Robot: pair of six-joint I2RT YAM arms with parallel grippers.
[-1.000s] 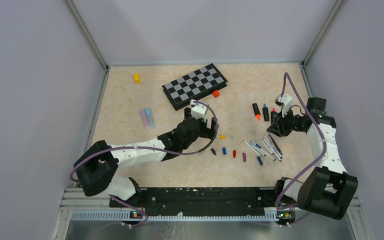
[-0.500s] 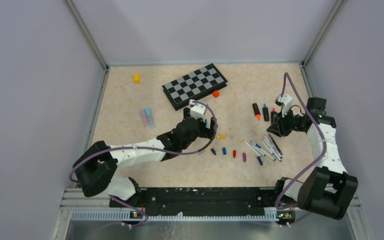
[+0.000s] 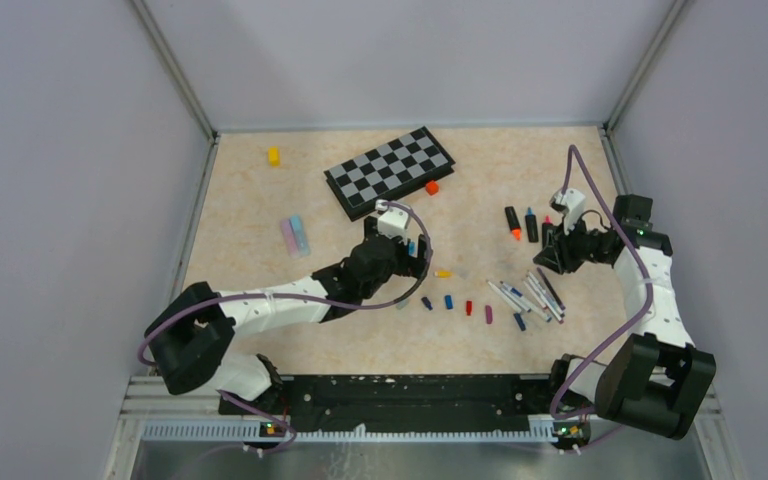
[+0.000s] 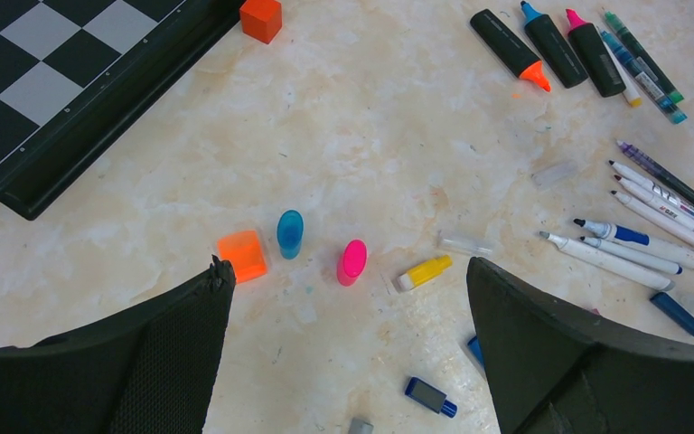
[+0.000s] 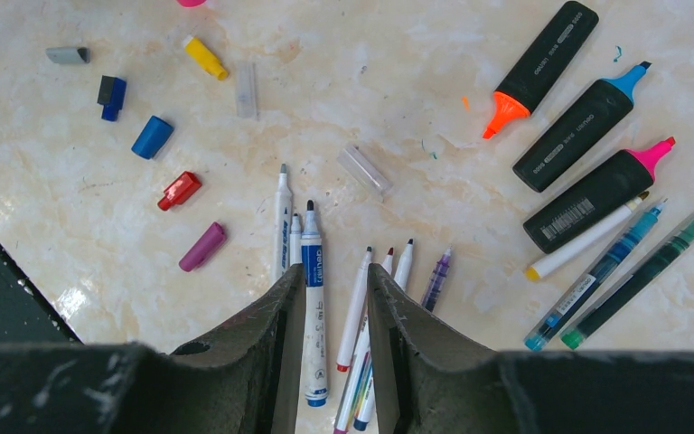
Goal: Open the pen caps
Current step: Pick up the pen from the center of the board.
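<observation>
Loose pen caps lie mid-table: an orange cap [image 4: 241, 256], a blue cap [image 4: 290, 233], a pink cap [image 4: 352, 262] and a yellow cap [image 4: 423, 272]. My left gripper [image 4: 347, 271] hovers wide open just above them with nothing in it [image 3: 415, 252]. The red cap [image 5: 179, 190] and purple cap [image 5: 202, 247] lie left of the uncapped white pens [image 5: 314, 289]. My right gripper [image 5: 334, 269] hangs over those pens [image 3: 530, 295], its jaws narrowly apart and empty. Three black highlighters [image 5: 587, 113] lie uncapped beyond.
The chessboard [image 3: 390, 170] lies at the back with a small orange block [image 3: 432, 187] by its edge. A yellow block [image 3: 273, 155] and a pink-and-blue piece [image 3: 295, 235] sit at the left. Clear cap sleeves [image 5: 364, 170] lie among the pens.
My left gripper has barely moved, still wide open. The right arm has not moved.
</observation>
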